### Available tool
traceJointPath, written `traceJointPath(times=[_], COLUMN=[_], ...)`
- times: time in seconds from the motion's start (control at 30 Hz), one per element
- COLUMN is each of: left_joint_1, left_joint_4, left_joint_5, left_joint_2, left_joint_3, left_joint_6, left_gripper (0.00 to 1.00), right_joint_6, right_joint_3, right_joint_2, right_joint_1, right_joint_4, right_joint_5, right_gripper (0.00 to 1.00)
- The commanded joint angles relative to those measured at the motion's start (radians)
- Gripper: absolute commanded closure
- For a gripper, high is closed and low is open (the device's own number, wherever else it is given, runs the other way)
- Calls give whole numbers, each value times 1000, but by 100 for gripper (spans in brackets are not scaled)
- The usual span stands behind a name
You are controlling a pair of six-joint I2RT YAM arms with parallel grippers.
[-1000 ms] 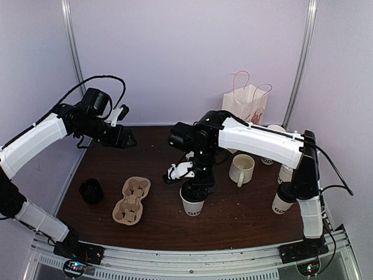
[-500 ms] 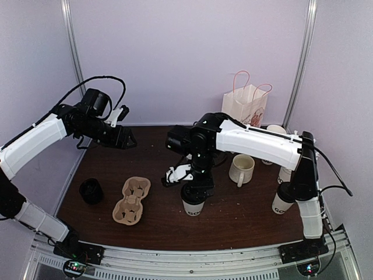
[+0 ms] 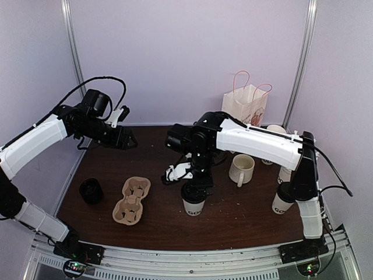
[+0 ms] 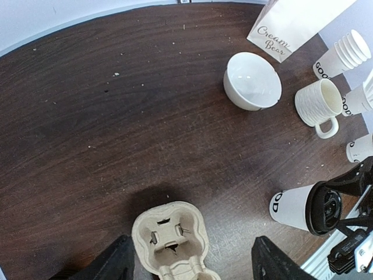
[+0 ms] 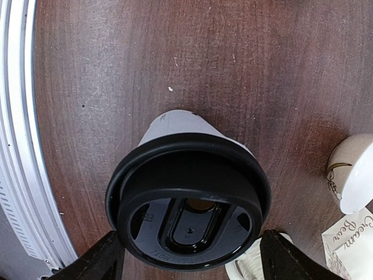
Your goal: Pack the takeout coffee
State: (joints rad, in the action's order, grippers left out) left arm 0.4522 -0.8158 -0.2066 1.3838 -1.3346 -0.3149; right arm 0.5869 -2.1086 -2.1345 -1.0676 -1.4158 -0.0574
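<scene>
While the right gripper (image 3: 194,188) hangs straight over the near lidded cup (image 3: 193,203), I count two takeout coffees on the dark wood-grain table (image 3: 233,227). Both are tapered white paper with bold black lettering low on the wall and a glossy black plastic lid. My landmark is the carrier (image 3: 132,200), a single tan moulded-pulp tray, peanut-shaped, with two round wells.

The near lidded cup stands upright on the table a short way to the carrier's right in the top view, outside the wells. The far lidded cup (image 3: 282,198) stands well to the right of the carrier, beside the right arm's lower link. The right jaws are spread wide, one finger on each side of the lid's rim, and I cannot tell whether they brush it. The left gripper (image 3: 127,142) hovers in the air beyond the carrier, jaws apart with nothing between them.

Just left of the carrier sits one squat round black thing (image 3: 91,191) that I cannot identify. Beyond the carrier and to its right I see five more things:
- one ribbed white ceramic mug (image 3: 241,169) with a handle
- one smooth white ceramic bowl (image 4: 252,80)
- one stack of nested lidless paper cups (image 4: 344,53)
- one separate paper cup beside the stack
- one white paper bag (image 3: 246,104) with pink cord handles, farthest from the carrier
</scene>
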Motion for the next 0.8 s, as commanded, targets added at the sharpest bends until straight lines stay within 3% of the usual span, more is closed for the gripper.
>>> traceJointPath(times=[0.0, 0.3, 0.47, 0.63, 0.77], left_joint_1=[-7, -3, 62, 149, 159], left_joint_4=[41, 122, 209, 299, 431], left_joint_5=[-29, -231, -310, -347, -422], left_joint_2=[-12, -33, -9, 47, 75], left_joint_3=[19, 90, 152, 190, 278], left_joint_6=[-5, -69, -156, -286, -442], left_gripper=[28, 28, 29, 32, 41], right_joint_6=[-11, 37, 24, -137, -342], right_joint_3=[-15, 25, 79, 188, 367], right_joint_2=[-1, 134, 201, 291, 355], right_joint_1=[-6, -5, 19, 170, 347], right_joint_4=[9, -44, -55, 103, 300], right_joint_5=[44, -92, -168, -302, -584], right_gripper=[16, 9, 5, 14, 29])
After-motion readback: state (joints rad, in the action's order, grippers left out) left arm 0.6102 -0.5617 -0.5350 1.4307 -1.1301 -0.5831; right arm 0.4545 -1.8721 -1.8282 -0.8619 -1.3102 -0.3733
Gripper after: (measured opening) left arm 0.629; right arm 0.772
